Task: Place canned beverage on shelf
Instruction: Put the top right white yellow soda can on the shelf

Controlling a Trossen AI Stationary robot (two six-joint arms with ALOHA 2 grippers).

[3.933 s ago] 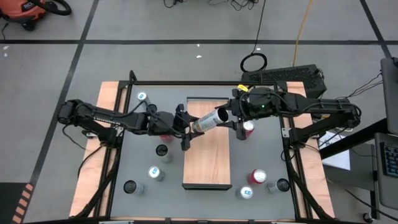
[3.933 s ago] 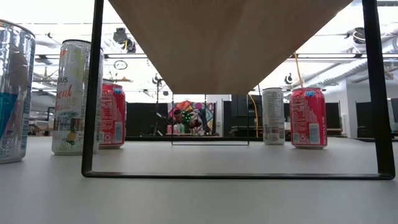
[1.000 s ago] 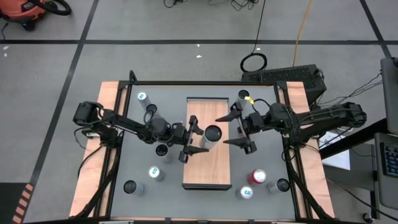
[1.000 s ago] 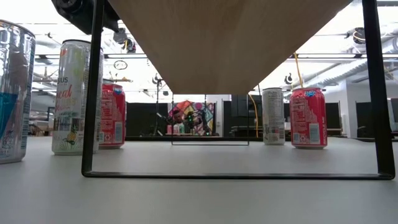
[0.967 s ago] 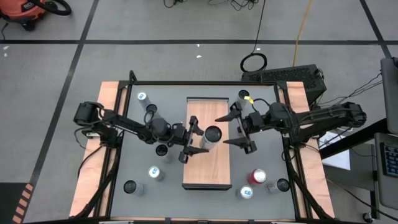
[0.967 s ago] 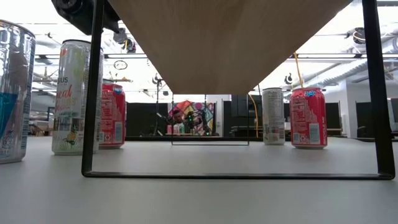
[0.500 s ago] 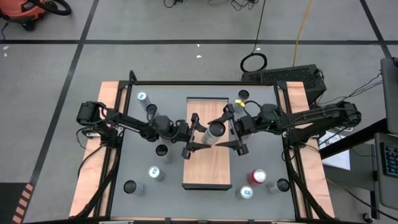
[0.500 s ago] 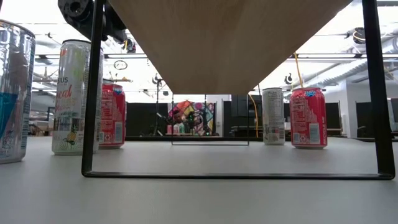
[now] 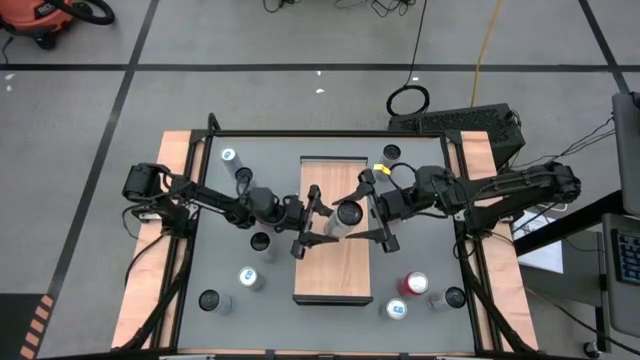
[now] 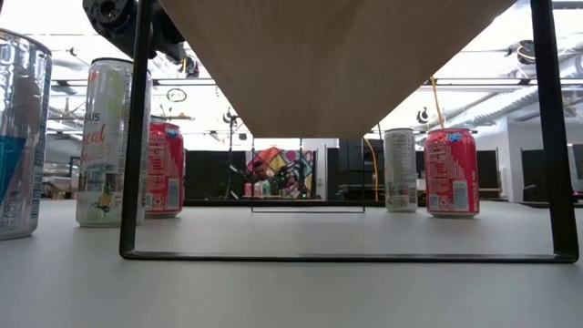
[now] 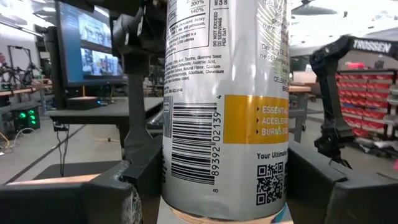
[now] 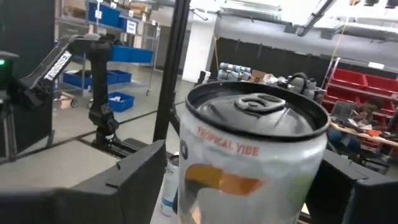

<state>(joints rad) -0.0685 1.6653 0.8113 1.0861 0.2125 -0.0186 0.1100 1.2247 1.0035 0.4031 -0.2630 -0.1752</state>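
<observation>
A tall silver can (image 9: 348, 213) with a yellow label band (image 11: 227, 106) stands upright over the light-brown wooden shelf (image 9: 335, 270), at its middle. Its bottom is at the board's surface. My left gripper (image 9: 322, 216) reaches it from the table's left and is shut on it. My right gripper (image 9: 373, 210) comes from the table's right and is open. Its fingers stand on either side of the can's top (image 12: 255, 112), with a gap showing on one side. My left gripper pinches the can's lower side wall (image 11: 173, 168) between its two fingers (image 11: 140, 165), one on each side. The fingers come about level from the table's left. The can stays upright, with its bottom end at the shelf board.
Several other cans stand on the grey tabletop: at the left (image 9: 250, 278), at the far left (image 9: 228, 155) and at the near right (image 9: 413, 284). In the low view, cans (image 10: 109, 141) (image 10: 451, 171) flank the shelf's black frame leg (image 10: 137, 137) under the board (image 10: 328, 55).
My right gripper has gone toward the table's near side, and its fingers now flank the can's top. My left gripper has kept its hold, and the can has turned upright.
</observation>
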